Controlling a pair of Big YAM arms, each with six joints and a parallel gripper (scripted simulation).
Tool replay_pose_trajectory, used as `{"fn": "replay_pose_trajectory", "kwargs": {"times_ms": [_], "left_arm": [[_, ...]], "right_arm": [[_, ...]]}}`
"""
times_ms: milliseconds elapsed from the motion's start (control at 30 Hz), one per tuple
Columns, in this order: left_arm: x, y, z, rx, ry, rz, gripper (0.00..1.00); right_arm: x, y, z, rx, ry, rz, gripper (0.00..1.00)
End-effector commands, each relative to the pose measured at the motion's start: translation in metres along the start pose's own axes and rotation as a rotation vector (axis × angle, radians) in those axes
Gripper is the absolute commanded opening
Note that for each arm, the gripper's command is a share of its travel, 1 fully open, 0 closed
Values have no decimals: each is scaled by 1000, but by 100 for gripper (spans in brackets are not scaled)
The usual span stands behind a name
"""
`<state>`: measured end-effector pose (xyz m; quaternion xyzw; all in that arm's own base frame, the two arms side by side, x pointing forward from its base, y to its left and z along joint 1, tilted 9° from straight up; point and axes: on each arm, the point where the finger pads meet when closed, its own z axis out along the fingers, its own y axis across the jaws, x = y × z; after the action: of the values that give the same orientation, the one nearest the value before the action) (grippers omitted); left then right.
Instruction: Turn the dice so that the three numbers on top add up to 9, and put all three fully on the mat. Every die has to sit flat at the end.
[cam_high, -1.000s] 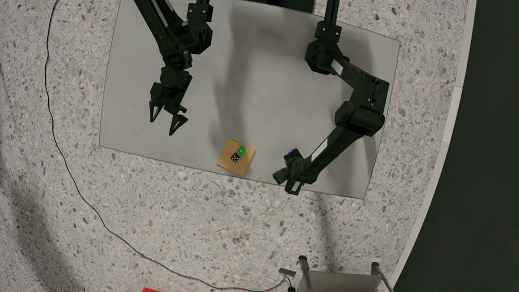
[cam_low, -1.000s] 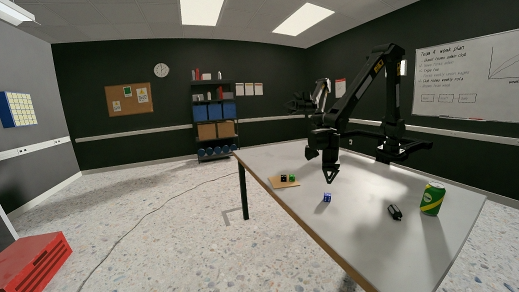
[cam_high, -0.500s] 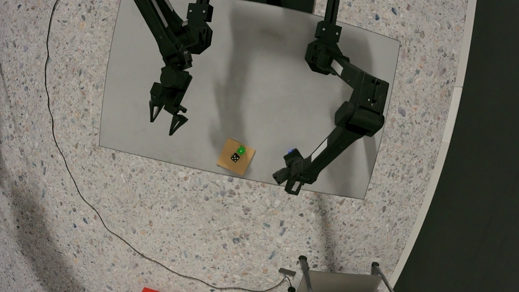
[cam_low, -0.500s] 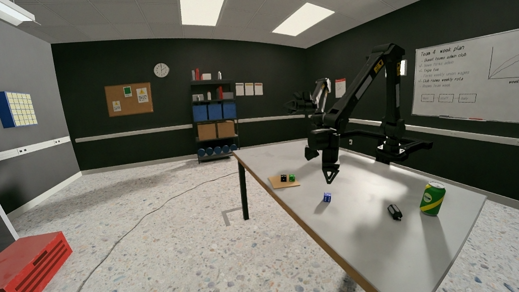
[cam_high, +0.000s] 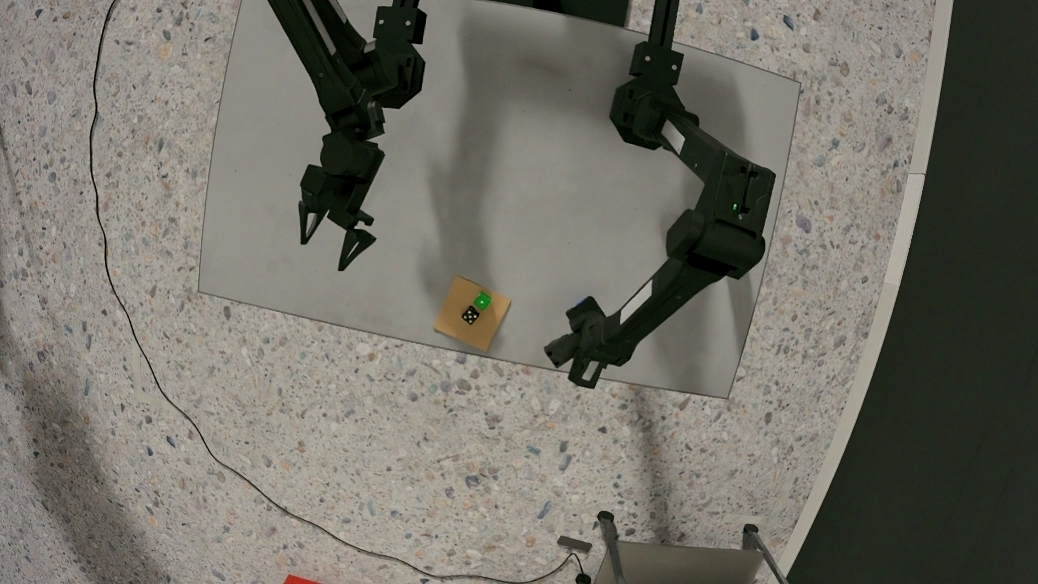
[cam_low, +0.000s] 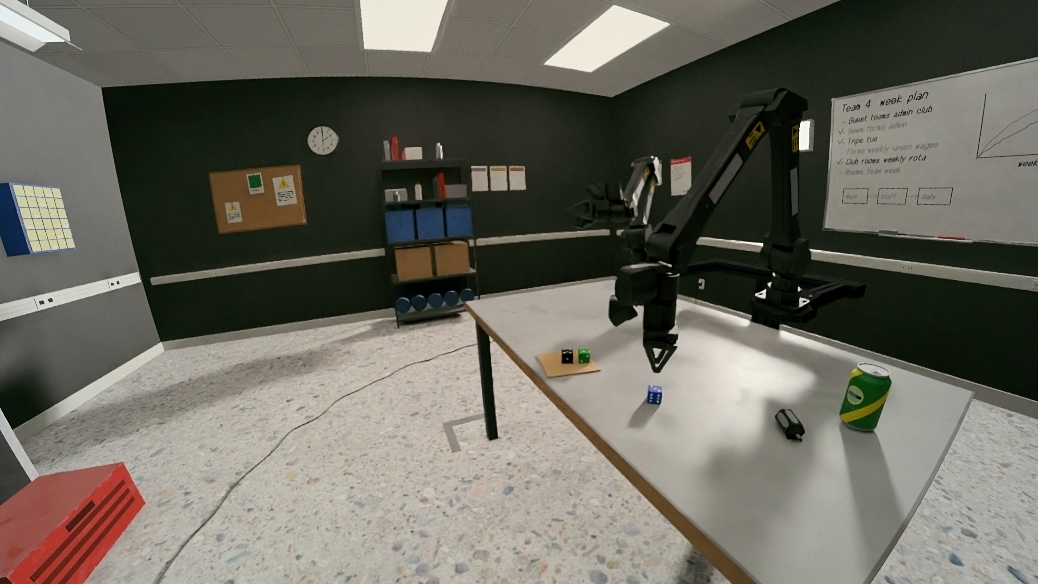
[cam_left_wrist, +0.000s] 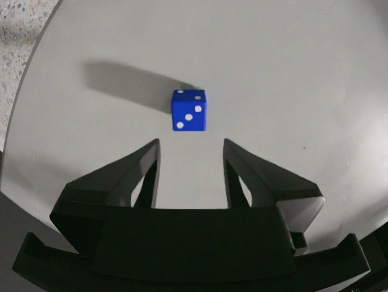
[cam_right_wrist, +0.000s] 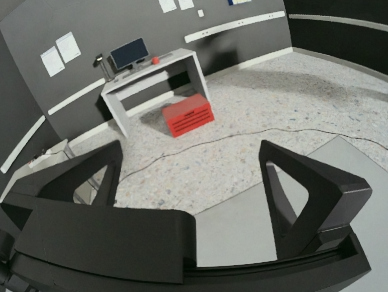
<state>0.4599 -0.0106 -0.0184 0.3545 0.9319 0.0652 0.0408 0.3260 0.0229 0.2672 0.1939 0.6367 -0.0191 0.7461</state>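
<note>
Speckled stone floor surrounds the pale grey table (cam_high: 551, 203) (cam_low: 725, 464) (cam_left_wrist: 280, 60) (cam_right_wrist: 230, 230). My left gripper (cam_high: 571, 366) (cam_low: 659, 366) (cam_left_wrist: 191, 146), fingers apart, hangs near the blue cube die (cam_low: 654, 394) (cam_left_wrist: 189, 111); my right gripper (cam_high: 323, 255) (cam_low: 573, 212) (cam_right_wrist: 190, 147) gapes wide.

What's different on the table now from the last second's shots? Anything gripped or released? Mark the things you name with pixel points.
The left gripper (cam_high: 567, 367) (cam_low: 657, 368) (cam_left_wrist: 191, 146) has come down slightly toward the blue die (cam_high: 578, 300) (cam_low: 654, 395) (cam_left_wrist: 189, 112). Nothing was gripped or released; its jaws are partly open. The blue die, black die (cam_high: 470, 315) (cam_low: 567, 356), green die (cam_high: 482, 300) (cam_low: 584, 356), mat (cam_high: 487, 339) (cam_low: 553, 368) and right gripper (cam_high: 321, 257) (cam_low: 571, 215) (cam_right_wrist: 190, 147) look unmoved.
</note>
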Motion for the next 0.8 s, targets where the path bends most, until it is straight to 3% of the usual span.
{"fn": "replay_pose_trajectory", "kwargs": {"times_ms": [0,233,300,333,467,767], "left_arm": [[3,7,11,2,2,-5,45],[4,6,23,4,3,-5,45],[4,6,23,4,3,-5,45],[1,11,12,-15,-19,-9,45],[0,11,28,-3,-5,-6,45],[0,12,34,-8,-11,-8,45]], "right_arm": [[-3,1,1,-1,-5,5,100],[-3,1,1,-1,-5,5,100],[-3,1,1,-1,-5,5,100],[-3,1,1,-1,-5,5,100],[-3,1,1,-1,-5,5,100],[-3,1,1,-1,-5,5,100]]}}
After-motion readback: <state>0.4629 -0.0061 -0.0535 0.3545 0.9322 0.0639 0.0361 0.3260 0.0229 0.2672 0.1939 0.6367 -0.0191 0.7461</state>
